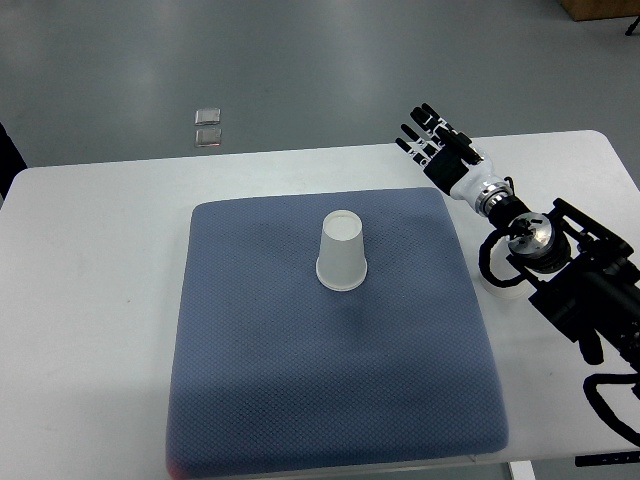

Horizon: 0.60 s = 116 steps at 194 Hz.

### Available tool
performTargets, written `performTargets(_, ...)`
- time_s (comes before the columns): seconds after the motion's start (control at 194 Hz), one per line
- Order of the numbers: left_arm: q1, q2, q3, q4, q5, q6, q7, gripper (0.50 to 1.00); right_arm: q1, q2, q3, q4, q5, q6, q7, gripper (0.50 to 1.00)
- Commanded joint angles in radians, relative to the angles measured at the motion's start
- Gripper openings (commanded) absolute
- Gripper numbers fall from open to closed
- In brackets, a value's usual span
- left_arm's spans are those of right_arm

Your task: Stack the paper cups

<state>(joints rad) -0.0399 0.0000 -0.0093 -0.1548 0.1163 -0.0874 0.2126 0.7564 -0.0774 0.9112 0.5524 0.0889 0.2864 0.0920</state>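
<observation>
- White paper cup (342,252), upside down, sits on upper middle of blue-grey textured fabric mat (330,400).
- My right hand (437,147) hovers over white table (90,260) far edge, fingers spread, empty, well apart from cup.

No readable text, label, brand, number or sign anywhere. Paper cup (342,252), upside down on blue mat (260,400): plain white, no print. Mat: plain weave, no marking. Bench (90,300): bare white surface, no lettering. Right hand (437,145): black and white casing, no legible marking. Two small clear squares on floor (208,127): no writing discernible.
</observation>
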Motion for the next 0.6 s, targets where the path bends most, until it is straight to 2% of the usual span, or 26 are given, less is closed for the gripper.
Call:
performTargets(0.0, 0.0, 0.0, 0.0, 0.0, 0.0, 0.0, 0.001, 1.0, 0.0, -0.001, 0.0, 0.0, 0.0, -0.001, 0.0, 0.917)
performTargets(0.469, 0.0, 0.0, -0.003, -0.002, -0.001, 0.0, -0.001, 1.0, 0.04, -0.022, -0.081, 0.007, -0.072, -0.006, -0.015, 0.917)
performTargets(0.593, 0.0, 0.0, -0.001, -0.011, 0.0, 0.0, -0.001, 1.0, 0.106, -0.082, -0.15, 0.02, -0.189, 0.0, -0.044, 0.917)
